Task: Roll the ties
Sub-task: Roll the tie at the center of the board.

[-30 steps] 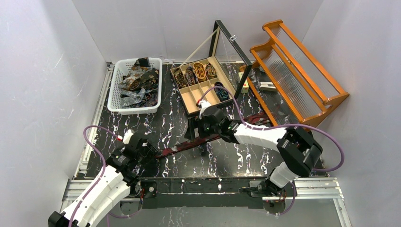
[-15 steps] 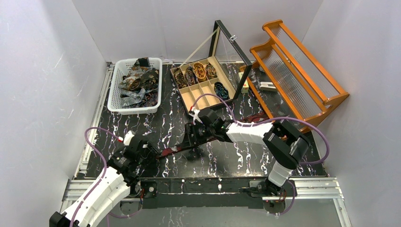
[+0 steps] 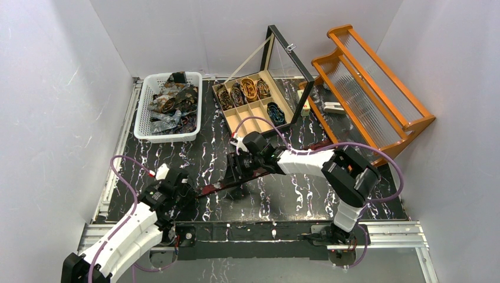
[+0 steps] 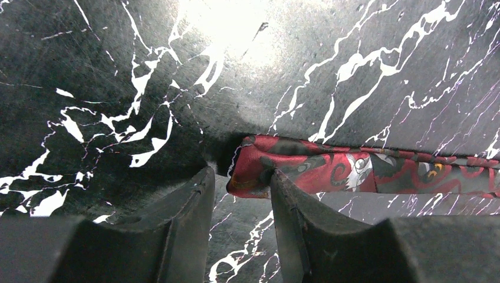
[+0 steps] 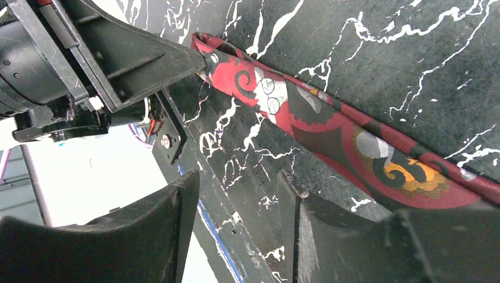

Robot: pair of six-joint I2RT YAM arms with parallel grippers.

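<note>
Red patterned tie (image 3: pixel 215 187) lies flat on the surface (image 3: pixel 295 194). Left gripper (image 4: pixel 242 173) jaws stand spread at its end; right gripper (image 5: pixel 239 177) jaws spread nearby. Risk: an off-centre closure would push the end away, unpinched.

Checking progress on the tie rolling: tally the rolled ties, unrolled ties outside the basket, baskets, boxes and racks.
Rolled ties: 5
Unrolled red tie: 1
White basket: 1
Wooden box: 1
Orange rack: 1
Total: 9
</note>
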